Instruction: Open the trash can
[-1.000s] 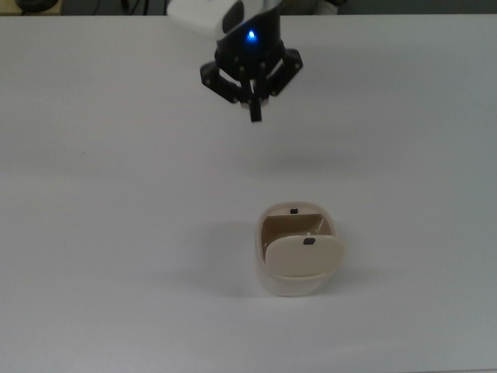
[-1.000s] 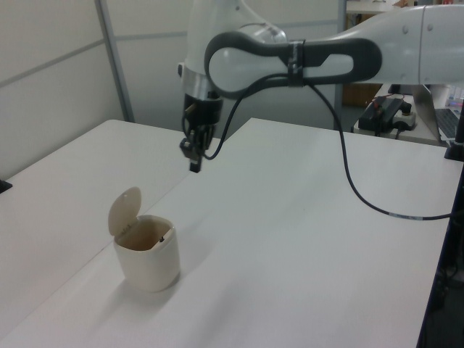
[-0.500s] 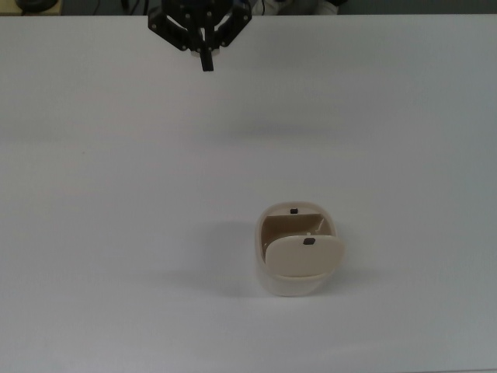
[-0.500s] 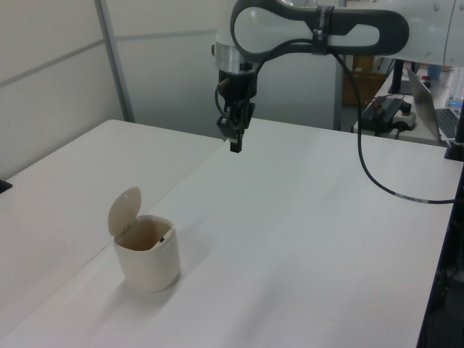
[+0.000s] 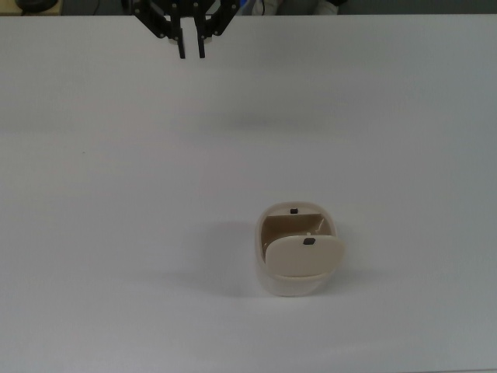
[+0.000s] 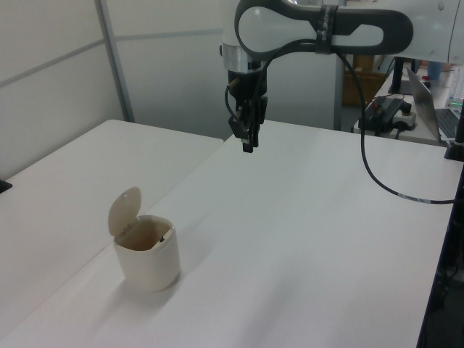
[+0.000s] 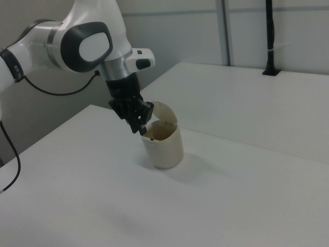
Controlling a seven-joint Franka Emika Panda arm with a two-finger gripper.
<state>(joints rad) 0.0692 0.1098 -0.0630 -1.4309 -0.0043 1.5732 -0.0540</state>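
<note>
Top view: the tool [image 5: 191, 51] hangs at the far edge of the white table [image 5: 93, 194], its two fingers slightly parted and empty. The trash can [image 5: 297, 260] sits well below it in this view, lid flipped up.

Left view: the tool [image 6: 248, 144] hovers above the table; the trash can [image 6: 147, 257] stands well apart, toward the left view's lower left, lid upright.

Right view: the tool [image 7: 142, 126] overlaps the trash can [image 7: 164, 145] from this angle.

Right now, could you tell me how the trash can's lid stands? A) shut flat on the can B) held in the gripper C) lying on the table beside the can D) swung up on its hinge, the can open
D: the lid stands raised at the rim of the trash can, whose inside shows, and the gripper hangs well away from it.
</note>
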